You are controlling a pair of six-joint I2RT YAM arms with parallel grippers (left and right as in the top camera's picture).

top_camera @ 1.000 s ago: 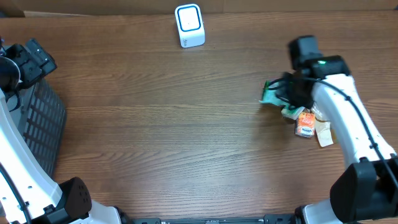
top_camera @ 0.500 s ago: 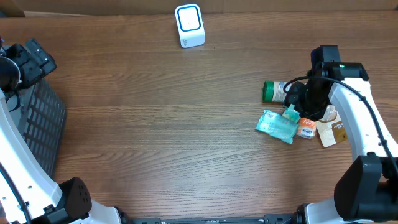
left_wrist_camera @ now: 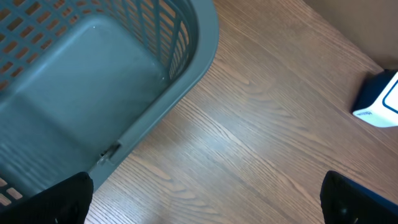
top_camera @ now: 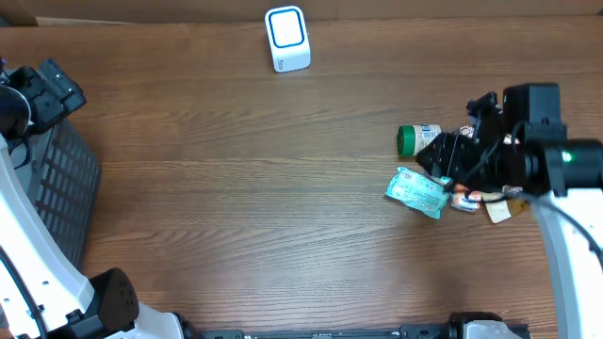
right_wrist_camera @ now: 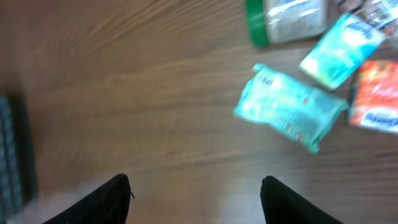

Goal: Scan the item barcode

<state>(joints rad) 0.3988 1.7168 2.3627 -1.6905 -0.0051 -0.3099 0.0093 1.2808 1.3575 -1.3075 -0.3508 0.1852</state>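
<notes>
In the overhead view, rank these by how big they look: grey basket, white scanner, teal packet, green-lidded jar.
Largest to smallest:
1. grey basket, even partly hidden
2. white scanner and teal packet, about alike, so unranked
3. green-lidded jar, partly hidden, so unsure

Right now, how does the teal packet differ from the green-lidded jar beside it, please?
The teal packet is a flat, soft pouch; the green-lidded jar is a round container on its side. The packet lies uncovered from overhead; the jar's far end hides under the right arm. Both lie on the table, unheld.
</notes>
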